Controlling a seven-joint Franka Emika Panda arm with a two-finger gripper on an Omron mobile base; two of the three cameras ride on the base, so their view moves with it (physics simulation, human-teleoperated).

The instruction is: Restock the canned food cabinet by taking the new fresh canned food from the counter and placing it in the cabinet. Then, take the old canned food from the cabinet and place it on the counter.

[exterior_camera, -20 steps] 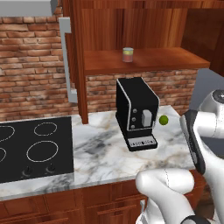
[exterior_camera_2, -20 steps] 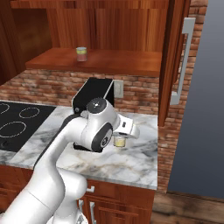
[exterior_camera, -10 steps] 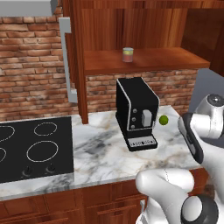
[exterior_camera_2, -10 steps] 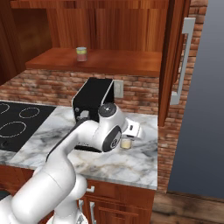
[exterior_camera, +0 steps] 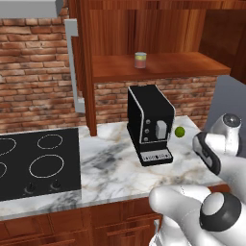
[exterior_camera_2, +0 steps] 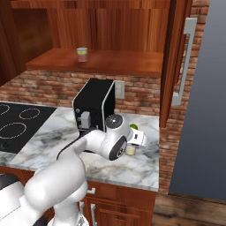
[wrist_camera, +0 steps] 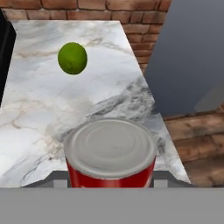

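— Where is the old canned food (wrist_camera: 110, 151)?

— Right at the hand (exterior_camera_2: 134, 142), at the right end of the bench (exterior_camera: 110, 163). From the hand's own camera its silver lid is close up, with the red label below it. In the right base view it is a small pale tin (exterior_camera_2: 130, 150) tucked under the white wrist, near the front edge of the marble.

— Is the hand spread or pinching?

— Pinching the old canned food from both sides. The lower part of the tin is cut off in the close view, so I cannot tell whether its base touches the marble or hangs just above it.

— What lies around it?

— A small green ball (wrist_camera: 72, 57) sits on the bench beyond the tin, apart from it. In the left base view the ball (exterior_camera: 179, 131) is just right of a black coffee machine (exterior_camera: 150, 122), which stands on the marble under the cabinet.

— And the new fresh canned food?

— It stands upright on the cabinet shelf (exterior_camera: 168, 67), above the coffee machine: silver top, yellow band, orange-red below (exterior_camera: 140, 60). The right base view shows it toward the left part of that shelf (exterior_camera_2: 82, 54).

— The cabinet door?

— Swung open; its long grey bar handle (exterior_camera: 73, 67) runs vertically left of the shelf. A black stovetop (exterior_camera: 33, 161) takes up the left of the bench, well apart from the tin and the hand.
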